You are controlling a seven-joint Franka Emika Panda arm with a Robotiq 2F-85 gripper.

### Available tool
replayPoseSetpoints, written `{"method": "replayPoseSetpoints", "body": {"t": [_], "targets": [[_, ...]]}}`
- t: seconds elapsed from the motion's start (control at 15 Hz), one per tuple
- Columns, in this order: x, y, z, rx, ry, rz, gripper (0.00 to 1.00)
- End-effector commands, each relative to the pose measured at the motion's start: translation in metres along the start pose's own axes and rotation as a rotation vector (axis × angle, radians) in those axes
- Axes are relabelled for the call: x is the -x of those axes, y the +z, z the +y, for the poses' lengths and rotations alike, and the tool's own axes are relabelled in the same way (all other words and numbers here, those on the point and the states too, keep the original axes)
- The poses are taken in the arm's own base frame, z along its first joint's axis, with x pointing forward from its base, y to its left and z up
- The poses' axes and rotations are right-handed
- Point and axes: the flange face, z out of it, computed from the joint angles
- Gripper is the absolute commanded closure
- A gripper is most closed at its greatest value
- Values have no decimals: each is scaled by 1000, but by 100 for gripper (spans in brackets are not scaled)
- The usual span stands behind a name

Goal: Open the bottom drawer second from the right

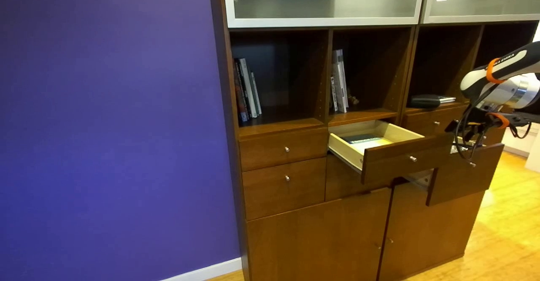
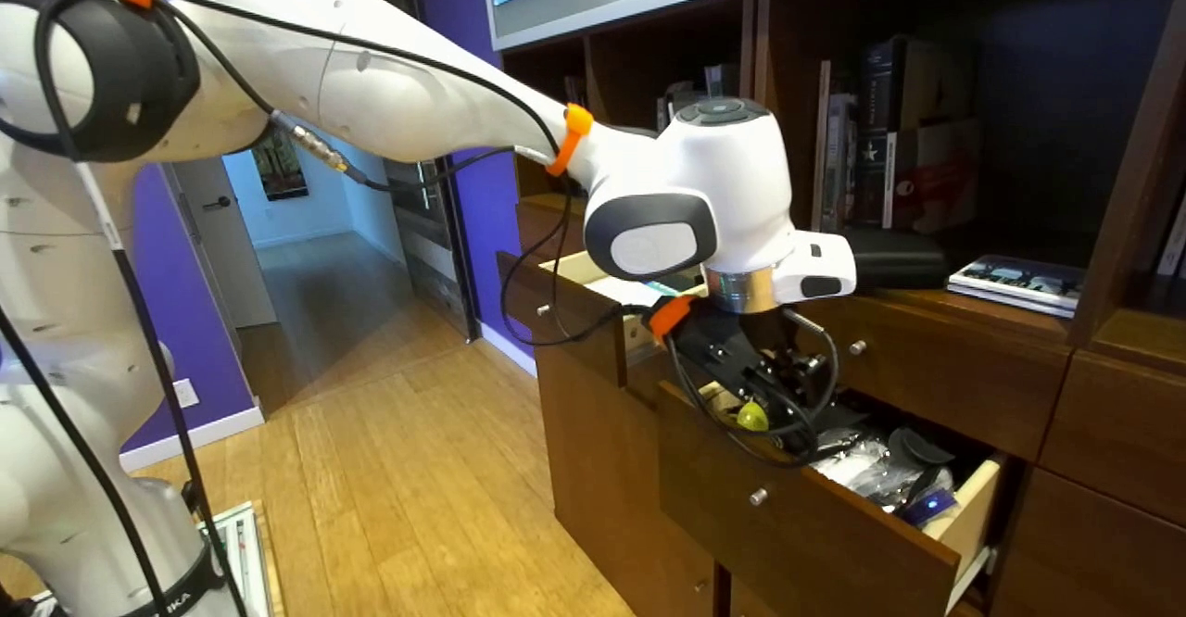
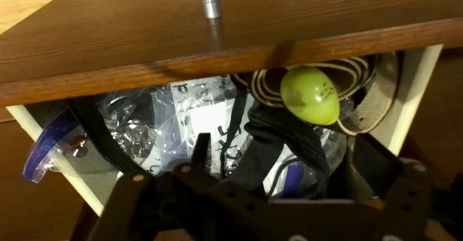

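Note:
The bottom drawer point(image 1: 464, 173) in the second column from the right stands pulled out. Its reddish-brown front point(image 2: 797, 524) and small silver knob point(image 2: 759, 497) show in both exterior views. In the wrist view the knob point(image 3: 211, 3) is at the top, on the drawer front point(image 3: 231, 27). My gripper point(image 3: 284, 136) is open, with its fingers wide apart and nothing between them. It is above the open drawer, behind the front and apart from the knob. In an exterior view the gripper point(image 2: 788, 376) hangs over the drawer; cables partly hide its fingers.
The drawer holds a yellow-green egg point(image 3: 310, 95), a rolled brown belt point(image 3: 379, 96), black straps point(image 3: 260, 161) and clear bags point(image 3: 137, 136). An upper drawer point(image 1: 392, 158) in the neighbouring column is also pulled out. A shelf with a black case point(image 2: 894, 258) is above.

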Motion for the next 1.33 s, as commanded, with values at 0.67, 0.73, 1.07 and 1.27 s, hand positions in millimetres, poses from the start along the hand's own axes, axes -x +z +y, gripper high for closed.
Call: {"method": "replayPoseSetpoints", "body": {"t": [0.67,0.73,1.07,1.27], "targets": [[18,24,28,109,-239,-149,0],[22,24,31,109,-253,-183,0],[33,20,41,107,-270,-301,0],[42,16,49,93,-258,-378,0]]}}
